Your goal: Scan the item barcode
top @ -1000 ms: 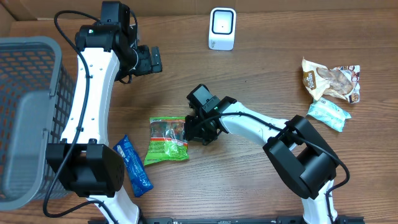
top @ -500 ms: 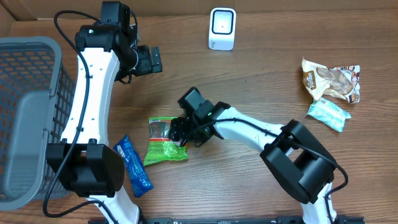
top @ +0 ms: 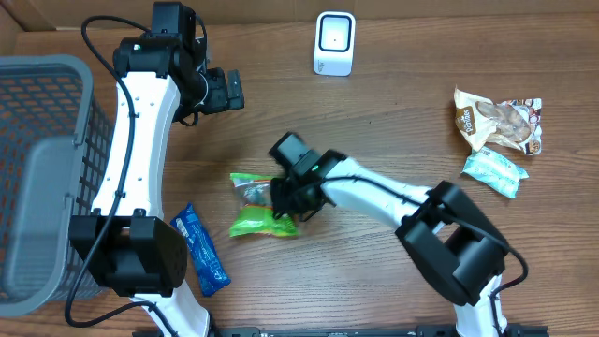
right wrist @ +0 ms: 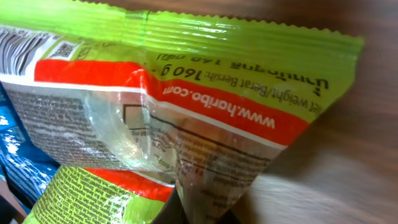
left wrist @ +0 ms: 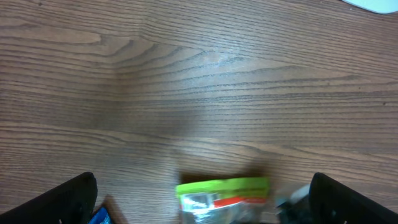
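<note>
A green, red and clear candy bag (top: 257,208) lies mid-table, bunched up at its right edge. My right gripper (top: 286,198) is shut on that edge. In the right wrist view the bag (right wrist: 186,93) fills the frame, its printed clear film pinched into the dark jaws (right wrist: 200,214) at the bottom. The white barcode scanner (top: 334,43) stands at the back centre. High at the back left, away from the bag, my left gripper (top: 227,91) is open and holds nothing. Its wrist view looks down on the bag (left wrist: 224,194) between its wide-apart fingers (left wrist: 65,202).
A grey mesh basket (top: 37,168) fills the left edge. A blue packet (top: 201,248) lies at the front left, beside the left arm's base. A brown snack bag (top: 501,120) and a pale teal packet (top: 494,173) lie at the right.
My right gripper closed on the candy bag's right edge. The bag has bunched up and shifted slightly right. The left arm has not moved.
</note>
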You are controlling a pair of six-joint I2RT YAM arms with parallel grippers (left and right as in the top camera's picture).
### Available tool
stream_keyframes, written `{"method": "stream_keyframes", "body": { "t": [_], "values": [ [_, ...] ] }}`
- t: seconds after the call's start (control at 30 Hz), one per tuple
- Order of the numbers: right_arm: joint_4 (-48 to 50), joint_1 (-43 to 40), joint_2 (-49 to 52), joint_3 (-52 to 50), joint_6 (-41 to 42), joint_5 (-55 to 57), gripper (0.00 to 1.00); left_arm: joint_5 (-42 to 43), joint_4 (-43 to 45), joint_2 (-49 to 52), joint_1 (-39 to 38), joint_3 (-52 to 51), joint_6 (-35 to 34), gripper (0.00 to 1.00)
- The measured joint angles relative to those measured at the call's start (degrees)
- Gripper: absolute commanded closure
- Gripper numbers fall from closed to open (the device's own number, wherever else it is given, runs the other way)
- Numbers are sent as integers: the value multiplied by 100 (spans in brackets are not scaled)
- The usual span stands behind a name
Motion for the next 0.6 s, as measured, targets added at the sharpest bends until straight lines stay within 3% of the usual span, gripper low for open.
{"method": "stream_keyframes", "body": {
  "t": [0.3,0.33,0.37,0.4,0.5,0.6],
  "values": [
    [-988,-1279,-428,-2,-3228,-269,89,0,0,0,0,0,0,0],
    [-1117,-1436,-549,-2,-3622,-216,83,0,0,0,0,0,0,0],
    [-1224,-1563,-656,-2,-3923,-138,69,0,2,0,0,0,0,0],
    [-1294,-1659,-739,-2,-4166,-59,46,0,0,0,0,0,0,0],
    [-1510,-1930,-938,-2,-4870,420,28,0,0,0,0,0,0,0],
    [-1567,-2072,-935,-2,-5016,590,11,0,0,0,0,0,0,0]
  ]
}}
